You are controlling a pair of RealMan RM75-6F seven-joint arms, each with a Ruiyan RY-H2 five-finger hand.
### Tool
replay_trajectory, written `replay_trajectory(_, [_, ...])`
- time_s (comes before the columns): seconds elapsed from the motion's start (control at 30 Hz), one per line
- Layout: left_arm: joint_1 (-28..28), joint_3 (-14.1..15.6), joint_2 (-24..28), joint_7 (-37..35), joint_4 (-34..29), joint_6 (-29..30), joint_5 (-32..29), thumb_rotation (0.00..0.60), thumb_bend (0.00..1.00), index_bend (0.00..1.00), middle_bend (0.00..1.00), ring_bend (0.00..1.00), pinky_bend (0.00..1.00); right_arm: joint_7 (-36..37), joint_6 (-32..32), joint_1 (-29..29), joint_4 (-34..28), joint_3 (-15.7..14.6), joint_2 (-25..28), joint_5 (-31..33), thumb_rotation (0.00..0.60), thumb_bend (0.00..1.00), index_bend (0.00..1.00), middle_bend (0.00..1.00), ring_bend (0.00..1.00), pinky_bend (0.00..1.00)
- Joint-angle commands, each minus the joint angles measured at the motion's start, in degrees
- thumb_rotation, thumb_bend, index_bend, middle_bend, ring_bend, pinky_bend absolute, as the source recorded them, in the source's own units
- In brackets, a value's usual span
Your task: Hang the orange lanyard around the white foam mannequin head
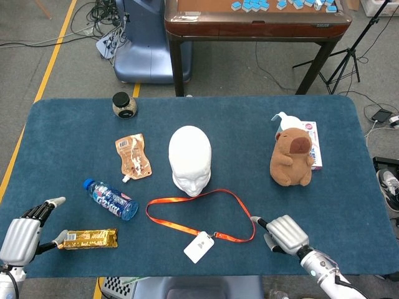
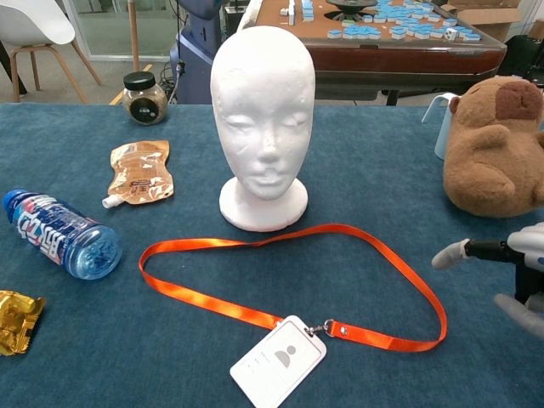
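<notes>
The white foam mannequin head [image 1: 190, 161] [image 2: 263, 119] stands upright mid-table, facing me. In front of it the orange lanyard [image 1: 234, 200] [image 2: 374, 246] lies flat as a long loop, its white badge [image 1: 198, 246] [image 2: 278, 360] tilted near the front edge. My right hand [image 1: 283, 232] [image 2: 518, 276] hovers low just right of the loop's right end, fingers apart, holding nothing; a small gap separates it from the strap. My left hand [image 1: 22, 235] hovers open at the front left corner, its thumb beside a gold snack bar [image 1: 90, 238].
A water bottle [image 1: 111, 199] [image 2: 59, 238] and a brown pouch [image 1: 133, 157] [image 2: 140, 172] lie left of the head, a dark-lidded jar [image 1: 124, 104] behind them. A capybara plush [image 1: 291, 157] [image 2: 497, 149] with a box behind it sits at right.
</notes>
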Motion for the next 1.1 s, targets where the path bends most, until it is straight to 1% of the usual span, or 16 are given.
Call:
replay_trajectory(0.03, [-2.3, -0.3, 2.1, 0.8, -2.6, -3.3, 0.4, 0.600, 0.21, 0.25, 0.40, 0.46, 0.53, 2.6, 4.1, -2.0, 0.4, 0.1, 0.9, -3.5, 0.600, 0.43, 0.16, 0.97, 1.00, 0.92])
replay_trajectory(0.07, [-3.0, -0.4, 2.7, 0.9, -3.6, -4.4, 0.3, 0.600, 0.21, 0.27, 0.44, 0.50, 0.58, 3.3, 5.2, -2.5, 0.5, 0.0, 1.2, -4.4, 0.600, 0.40, 0.16, 0.97, 1.00, 0.92])
replay_trajectory(0.1, [-4.0, -0.6, 3.4, 1.0, -4.9, -6.0, 0.0, 0.600, 0.21, 0.30, 0.51, 0.56, 0.65, 4.4, 6.7, -3.2, 0.6, 0.0, 1.5, -5.8, 0.600, 0.37, 0.16, 0.97, 1.00, 0.92])
replay_trajectory(0.13, [-4.8, -0.9, 3.8, 1.1, -6.0, -7.2, -0.3, 0.600, 0.21, 0.31, 0.57, 0.62, 0.70, 5.2, 8.1, -3.6, 0.8, 0.1, 1.6, -6.9, 0.600, 0.35, 0.16, 0.96, 1.00, 0.92])
replay_trajectory(0.23, [-7.6, -2.0, 4.5, 2.2, -8.9, -11.2, -1.7, 0.600, 0.21, 0.33, 0.70, 0.71, 0.80, 6.9, 12.0, -5.1, 1.7, 0.4, 1.9, -9.9, 0.600, 0.33, 0.16, 0.93, 0.99, 0.92])
replay_trajectory(0.33, [-10.5, -3.3, 4.6, 4.4, -11.2, -15.3, -3.5, 0.600, 0.21, 0.33, 0.77, 0.77, 0.85, 7.4, 14.4, -6.1, 1.9, 0.9, 2.5, -11.4, 0.600, 0.33, 0.16, 0.91, 0.98, 0.92])
replay_trajectory(0.43, [-13.4, -4.6, 4.5, 6.6, -13.1, -19.5, -6.0, 0.600, 0.21, 0.33, 0.82, 0.83, 0.89, 7.5, 15.8, -6.6, 1.8, 1.5, 3.1, -12.2, 0.600, 0.33, 0.16, 0.90, 0.97, 0.92])
replay_trajectory(0.53, [-16.3, -5.9, 4.0, 8.9, -14.2, -23.4, -9.1, 0.600, 0.21, 0.33, 0.86, 0.87, 0.91, 7.5, 16.2, -6.8, 1.6, 2.2, 3.6, -12.4, 0.600, 0.33, 0.16, 0.90, 0.96, 0.92])
replay_trajectory(0.7, [-20.9, -7.5, 2.2, 14.6, -15.4, -29.7, -15.2, 0.600, 0.21, 0.33, 0.90, 0.91, 0.94, 7.2, 15.7, -6.9, 1.3, 2.8, 4.2, -12.2, 0.600, 0.33, 0.16, 0.90, 0.96, 0.92])
replay_trajectory(0.8, [-23.5, -8.2, 0.4, 18.7, -15.7, -32.5, -19.5, 0.600, 0.21, 0.33, 0.91, 0.92, 0.94, 7.3, 15.4, -7.0, 1.1, 2.9, 4.3, -12.4, 0.600, 0.33, 0.16, 0.90, 0.96, 0.92])
replay_trajectory(0.93, [-26.4, -8.8, -2.2, 24.1, -15.4, -34.5, -25.1, 0.600, 0.21, 0.33, 0.92, 0.93, 0.94, 7.3, 15.3, -7.2, 1.0, 3.2, 4.5, -12.5, 0.600, 0.33, 0.16, 0.90, 0.96, 0.92])
replay_trajectory(1.1, [-29.9, -9.2, -5.8, 29.1, -14.3, -35.6, -31.8, 0.600, 0.21, 0.34, 0.94, 0.94, 0.94, 7.4, 14.8, -7.4, 0.9, 3.4, 4.7, -12.3, 0.600, 0.33, 0.16, 0.90, 0.96, 0.92])
